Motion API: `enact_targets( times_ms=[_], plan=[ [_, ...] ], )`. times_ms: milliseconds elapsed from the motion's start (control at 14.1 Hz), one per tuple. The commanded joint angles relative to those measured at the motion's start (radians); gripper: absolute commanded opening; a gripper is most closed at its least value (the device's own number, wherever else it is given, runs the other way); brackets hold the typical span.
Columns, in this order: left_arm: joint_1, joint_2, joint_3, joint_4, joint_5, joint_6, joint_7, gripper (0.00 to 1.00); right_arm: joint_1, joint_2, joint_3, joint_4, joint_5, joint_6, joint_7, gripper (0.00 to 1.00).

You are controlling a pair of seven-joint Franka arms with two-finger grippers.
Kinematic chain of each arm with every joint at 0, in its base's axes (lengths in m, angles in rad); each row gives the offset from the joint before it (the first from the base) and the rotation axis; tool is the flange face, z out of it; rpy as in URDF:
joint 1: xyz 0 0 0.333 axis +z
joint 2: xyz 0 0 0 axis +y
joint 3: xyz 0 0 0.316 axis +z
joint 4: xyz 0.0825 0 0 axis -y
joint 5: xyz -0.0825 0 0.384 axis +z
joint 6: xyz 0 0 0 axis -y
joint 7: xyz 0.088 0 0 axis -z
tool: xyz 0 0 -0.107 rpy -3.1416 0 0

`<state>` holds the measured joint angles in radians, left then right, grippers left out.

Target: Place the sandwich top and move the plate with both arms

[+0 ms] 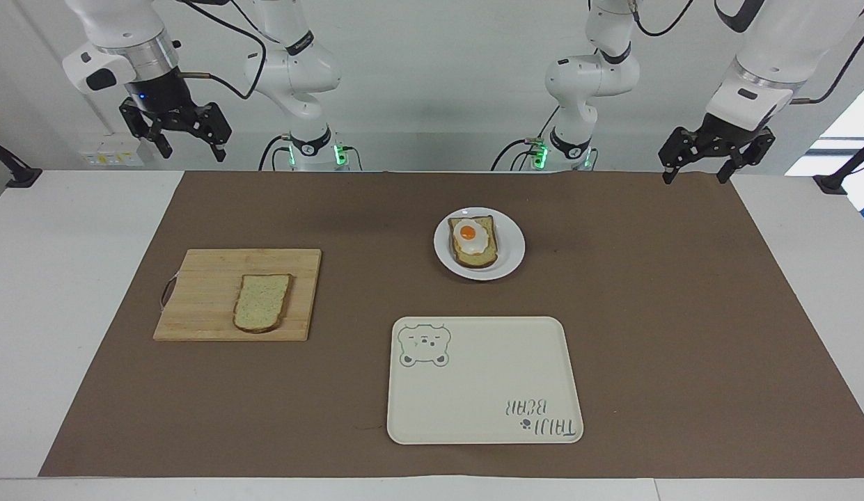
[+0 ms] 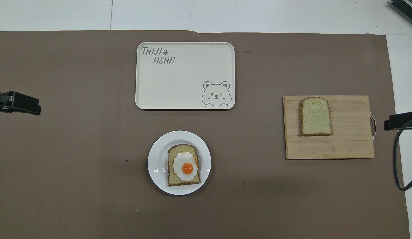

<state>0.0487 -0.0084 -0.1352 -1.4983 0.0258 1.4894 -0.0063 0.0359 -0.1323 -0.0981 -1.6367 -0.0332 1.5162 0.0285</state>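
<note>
The sandwich top [image 1: 262,302] lies flat on a wooden cutting board [image 1: 202,292] toward the right arm's end of the table; it also shows in the overhead view [image 2: 315,116]. The white plate [image 1: 512,250] sits mid-table and carries a bread slice with a fried egg [image 1: 473,240]; the plate also shows in the overhead view [image 2: 157,162]. My right gripper [image 1: 195,153] hangs open and empty, high over the right arm's end of the table near the board's handle. My left gripper [image 1: 694,175] hangs open and empty over the mat's edge at the left arm's end.
A cream rectangular tray with a bear drawing [image 1: 484,390] lies farther from the robots than the plate. A brown mat [image 1: 647,334] covers most of the table. The cutting board [image 2: 348,142] has a small handle facing the right arm's end.
</note>
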Motion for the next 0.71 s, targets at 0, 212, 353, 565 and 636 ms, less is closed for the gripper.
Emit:
enact_targets(
  times_ms=[0,212,353,565,636],
  plan=[
    [0.011,-0.018,-0.009,-0.017,0.009,-0.011,0.0,1.0,-0.007,-0.004,0.001,0.006,-0.004,0.009,-0.025,1.0],
    [0.014,-0.018,-0.007,-0.017,0.009,-0.011,0.0,1.0,-0.007,-0.018,0.005,-0.006,-0.007,-0.028,-0.036,1.0],
    [0.013,-0.018,-0.007,-0.017,0.009,-0.009,0.0,1.0,-0.007,-0.029,0.001,-0.021,-0.005,-0.036,-0.036,1.0],
    [0.013,-0.018,-0.009,-0.017,0.009,-0.009,0.0,1.0,-0.007,-0.029,0.001,-0.026,-0.005,-0.03,-0.033,1.0],
    [0.013,-0.018,-0.007,-0.019,0.009,-0.009,0.0,1.0,-0.007,-0.029,0.003,-0.037,-0.004,-0.028,-0.032,1.0]
  ],
)
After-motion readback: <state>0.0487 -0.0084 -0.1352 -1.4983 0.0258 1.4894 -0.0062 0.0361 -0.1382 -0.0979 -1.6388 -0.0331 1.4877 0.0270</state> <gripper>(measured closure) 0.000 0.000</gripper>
